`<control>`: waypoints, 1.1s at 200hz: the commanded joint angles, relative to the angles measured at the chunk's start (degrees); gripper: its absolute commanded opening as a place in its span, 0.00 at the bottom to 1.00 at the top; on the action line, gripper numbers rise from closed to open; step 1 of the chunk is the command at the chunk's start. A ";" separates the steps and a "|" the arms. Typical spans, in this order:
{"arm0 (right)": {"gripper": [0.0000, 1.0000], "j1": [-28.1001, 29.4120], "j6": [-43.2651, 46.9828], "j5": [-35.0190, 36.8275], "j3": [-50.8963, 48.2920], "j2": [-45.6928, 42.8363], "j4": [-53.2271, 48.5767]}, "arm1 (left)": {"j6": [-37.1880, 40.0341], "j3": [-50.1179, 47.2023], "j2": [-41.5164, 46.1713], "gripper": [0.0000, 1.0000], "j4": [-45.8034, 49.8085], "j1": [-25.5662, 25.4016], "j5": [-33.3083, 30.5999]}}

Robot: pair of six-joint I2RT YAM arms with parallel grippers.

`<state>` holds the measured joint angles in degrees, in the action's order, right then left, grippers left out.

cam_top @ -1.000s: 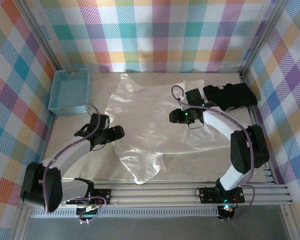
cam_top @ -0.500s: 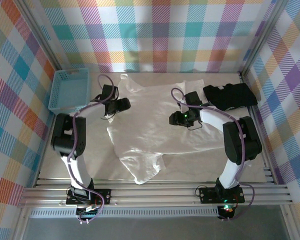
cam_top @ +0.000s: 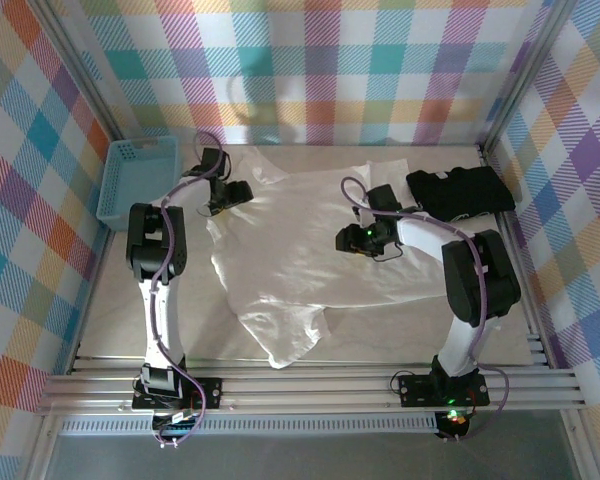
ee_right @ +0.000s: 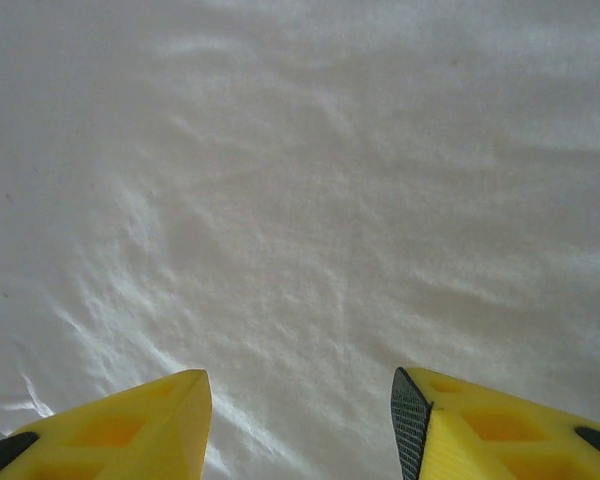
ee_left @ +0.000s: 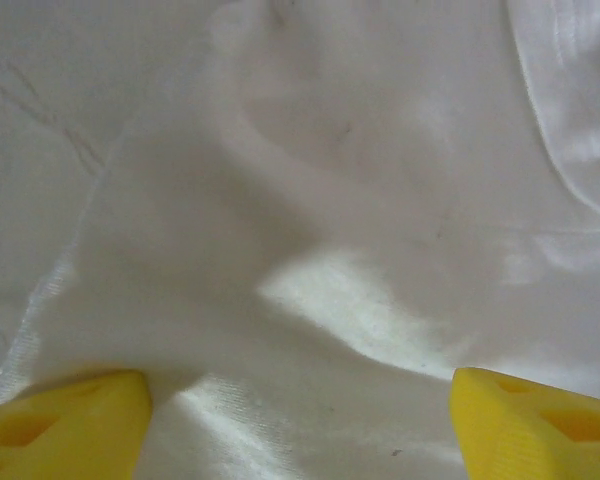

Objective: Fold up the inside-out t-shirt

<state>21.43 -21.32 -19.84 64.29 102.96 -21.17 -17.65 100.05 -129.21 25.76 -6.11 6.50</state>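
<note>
The inside-out t-shirt (cam_top: 310,255) lies spread and wrinkled across the middle of the table, white, with one end hanging toward the near edge. My left gripper (cam_top: 238,193) hovers over its far left part. In the left wrist view the left gripper (ee_left: 300,430) is open wide, with white cloth (ee_left: 320,250) below the yellow fingertips (ee_left: 70,425) and nothing between them. My right gripper (cam_top: 344,241) is over the shirt's right half. In the right wrist view the right gripper (ee_right: 300,425) stands open above flat cloth (ee_right: 300,200).
A blue basket (cam_top: 140,180) sits at the far left of the table. A black folded garment (cam_top: 460,192) lies at the far right, beside the shirt. Checked walls close in the back and both sides. Bare tabletop (cam_top: 120,300) shows at the near left.
My left arm has swung from the near left of the shirt up to its far left part. My right gripper has shifted only slightly to the left.
</note>
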 commanded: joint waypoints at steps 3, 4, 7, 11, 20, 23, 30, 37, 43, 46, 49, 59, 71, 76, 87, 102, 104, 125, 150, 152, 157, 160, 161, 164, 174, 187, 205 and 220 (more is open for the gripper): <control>0.51 1.73 -1.98 -2.05 -0.75 0.32 -0.67 | 3.12 5.59 -4.74 0.79 9.55 2.45 0.47; 0.51 1.75 -2.06 -2.09 -0.75 0.32 -0.65 | 3.18 5.77 -4.91 0.79 9.83 2.48 0.32; 0.51 1.98 -2.25 -2.15 -0.75 0.31 -0.71 | 3.61 6.86 -5.44 0.79 10.56 2.56 -0.11; 0.51 2.32 -2.51 -2.29 -0.67 0.31 -0.55 | 4.13 8.11 -6.12 0.79 11.41 2.75 -0.53; 0.51 3.02 -2.92 -2.40 -0.38 0.40 -0.54 | 4.83 11.17 -7.85 0.79 13.78 3.39 -1.00; 0.51 3.35 -3.13 -2.44 -0.25 0.47 -0.54 | 5.09 12.08 -8.38 0.79 14.41 3.63 -0.84; 0.51 4.08 -3.34 -2.48 0.10 0.58 -0.62 | 5.60 14.45 -9.66 0.79 15.59 4.09 -0.85; 0.51 4.72 -3.55 -2.49 0.58 0.66 -0.92 | 6.02 17.01 -10.85 0.79 17.24 4.46 -1.36; 0.51 5.36 -3.55 -2.40 1.03 0.67 -1.27 | 6.49 19.06 -11.73 0.79 18.32 4.80 -1.76; 0.51 5.70 -3.55 -2.28 1.23 0.62 -1.49 | 6.71 19.95 -12.09 0.79 18.68 4.93 -1.90; 0.51 5.99 -3.47 -2.11 1.46 0.58 -1.74 | 6.92 20.90 -12.49 0.80 19.03 5.08 -2.11; 0.51 6.83 -3.48 -1.75 1.87 0.28 -2.24 | 7.34 24.18 -13.92 0.80 19.99 5.66 -2.54; 0.51 7.43 -3.23 -1.40 2.06 -0.37 -2.43 | 7.69 29.70 -16.29 0.80 22.48 6.31 -2.03; 0.51 7.53 -3.14 -1.09 2.07 -0.74 -2.54 | 7.85 31.92 -17.34 0.80 23.60 6.52 -1.30; 0.51 7.87 -2.52 -0.25 2.15 -1.49 -2.94 | 8.11 35.94 -18.17 0.80 25.41 6.54 0.22; 0.51 9.37 -0.05 0.11 2.50 -3.09 -3.35 | 7.57 35.04 -14.89 0.81 24.57 6.26 3.23; 0.51 9.74 0.29 0.29 2.50 -3.41 -3.35 | 7.44 34.09 -14.11 0.81 24.20 6.17 3.60; 0.51 15.43 3.83 -1.14 1.95 -6.15 -0.83 | 5.49 17.96 -0.62 0.82 13.45 5.35 5.88; 0.51 23.59 6.46 -4.51 2.80 -5.85 3.65 | 1.49 -2.00 17.35 0.82 3.62 5.05 6.30; 0.51 24.17 6.64 -4.69 3.13 -5.58 3.80 | 1.02 -3.66 18.67 0.82 2.83 5.01 6.26; 0.51 26.01 7.19 -4.68 3.88 -4.82 4.18 | 0.09 -8.61 22.05 0.82 0.65 5.05 6.01; 0.51 26.97 7.49 -4.50 4.32 -4.41 4.44 | -0.74 -11.13 23.99 0.82 -0.41 5.05 5.62; 0.51 27.42 7.64 -4.37 4.43 -4.20 4.50 | -0.91 -11.56 24.30 0.82 -0.78 5.01 5.45; 0.51 28.46 7.95 -3.91 4.79 -3.85 4.80 | -1.62 -14.16 26.42 0.82 -1.74 5.03 5.04; 0.52 32.11 9.09 -2.97 5.67 -2.32 6.35 | -3.20 -20.91 32.09 0.82 -4.13 5.06 3.43; 0.54 36.55 10.97 -1.14 6.73 -0.65 7.83 | -4.57 -26.57 37.24 0.82 -4.74 5.44 1.32; 0.56 42.38 13.96 2.67 9.20 2.11 7.69 | -6.05 -31.35 42.09 0.82 -4.23 5.92 -0.70; 0.57 45.30 13.94 5.15 13.40 5.89 4.86 | -7.61 -34.04 45.31 0.83 -3.73 6.11 -1.97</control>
<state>62.67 -11.40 -19.14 72.62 103.79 -15.09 -21.17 71.40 -85.67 23.14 -0.60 7.94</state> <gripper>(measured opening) 0.566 0.823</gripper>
